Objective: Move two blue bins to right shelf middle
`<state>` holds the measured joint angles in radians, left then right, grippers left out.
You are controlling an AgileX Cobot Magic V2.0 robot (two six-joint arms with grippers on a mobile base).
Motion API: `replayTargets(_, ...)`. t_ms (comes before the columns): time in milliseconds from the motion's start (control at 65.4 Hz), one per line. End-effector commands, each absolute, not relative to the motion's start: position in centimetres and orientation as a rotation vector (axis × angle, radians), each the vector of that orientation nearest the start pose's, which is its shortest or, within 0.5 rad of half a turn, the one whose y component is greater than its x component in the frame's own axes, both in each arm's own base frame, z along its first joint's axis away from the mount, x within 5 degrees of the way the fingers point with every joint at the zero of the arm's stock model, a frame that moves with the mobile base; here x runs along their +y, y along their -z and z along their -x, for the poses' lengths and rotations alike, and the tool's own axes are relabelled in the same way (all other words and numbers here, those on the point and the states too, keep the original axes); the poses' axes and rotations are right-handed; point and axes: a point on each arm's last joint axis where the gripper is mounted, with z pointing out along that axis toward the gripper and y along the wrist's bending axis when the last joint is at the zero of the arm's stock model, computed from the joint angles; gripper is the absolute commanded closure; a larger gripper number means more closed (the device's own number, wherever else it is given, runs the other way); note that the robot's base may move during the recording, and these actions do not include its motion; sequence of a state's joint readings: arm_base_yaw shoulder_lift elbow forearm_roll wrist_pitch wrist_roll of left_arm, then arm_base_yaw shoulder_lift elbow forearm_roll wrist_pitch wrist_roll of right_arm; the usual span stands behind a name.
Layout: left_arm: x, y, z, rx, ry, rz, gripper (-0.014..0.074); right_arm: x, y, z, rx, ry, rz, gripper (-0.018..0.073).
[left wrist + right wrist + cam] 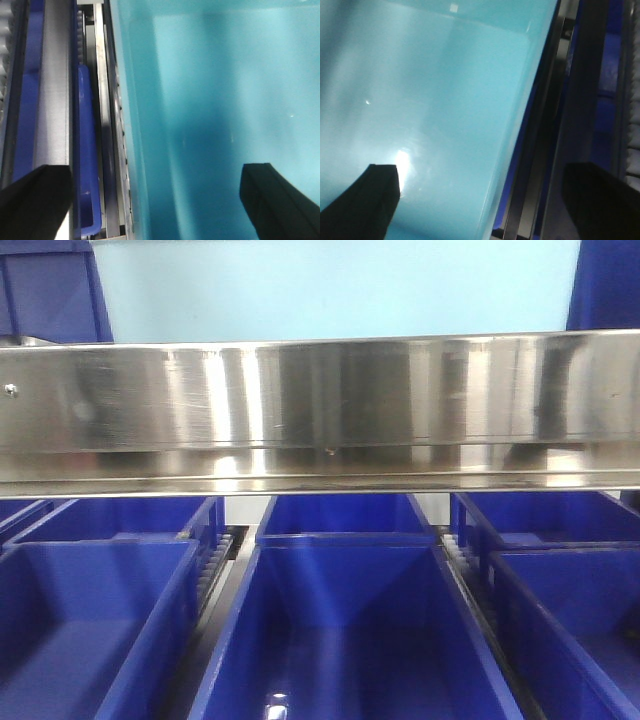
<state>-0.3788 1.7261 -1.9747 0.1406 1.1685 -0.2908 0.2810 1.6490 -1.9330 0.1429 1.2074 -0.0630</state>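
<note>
In the front view a large blue bin (350, 640) sits in the middle under a steel shelf rail (320, 410), with a second blue bin (345, 518) behind it. Neither gripper shows there. In the left wrist view my left gripper (157, 200) is open, its black fingers (35, 200) wide apart either side of a bin's left wall (127, 150); the bin's inside (225, 100) looks teal. In the right wrist view my right gripper (482, 200) is open, its fingers (365, 200) straddling a bin's right wall (520, 150); the inside (420, 100) looks pale cyan.
More blue bins stand at the left (90, 620) and right (580, 620), parted by roller tracks (215, 560). Steel rails (55, 100) and a neighbouring blue bin rim (86, 150) run close beside the left wall. Dark rails (580, 100) flank the right wall.
</note>
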Motion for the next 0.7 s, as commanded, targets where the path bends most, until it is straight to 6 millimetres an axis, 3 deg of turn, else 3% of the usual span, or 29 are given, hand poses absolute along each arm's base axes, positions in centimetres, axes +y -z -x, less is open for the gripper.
replayTargets(0,-12.3,-45.0,-33.9,2.343,0.131,-0.122,0.0057,10.4,-46.3,-32.0,2.306,-0.278,0.410,0.0022)
replayTargets(214,-11.6,-45.1,-33.2,2.370,0.062,-0.133,0.0064,10.2,-46.5,-31.3,2.337,-0.297,0.368,0.0022)
replayTargets(321,-11.7,-44.0,-33.4,2.409,0.047,-0.140,0.0064,10.2,-45.1,-31.5,2.390,-0.295,0.361,0.0050)
replayTargets(489,-12.0,-41.7,-33.9,2.439,0.052,-0.160,0.0064,10.4,-41.9,-32.3,2.452,-0.281,0.341,0.0165)
replayTargets(688,-12.4,-39.6,-34.6,2.439,0.077,-0.164,0.0068,10.6,-40.2,-33.2,2.438,-0.291,0.296,0.0177)
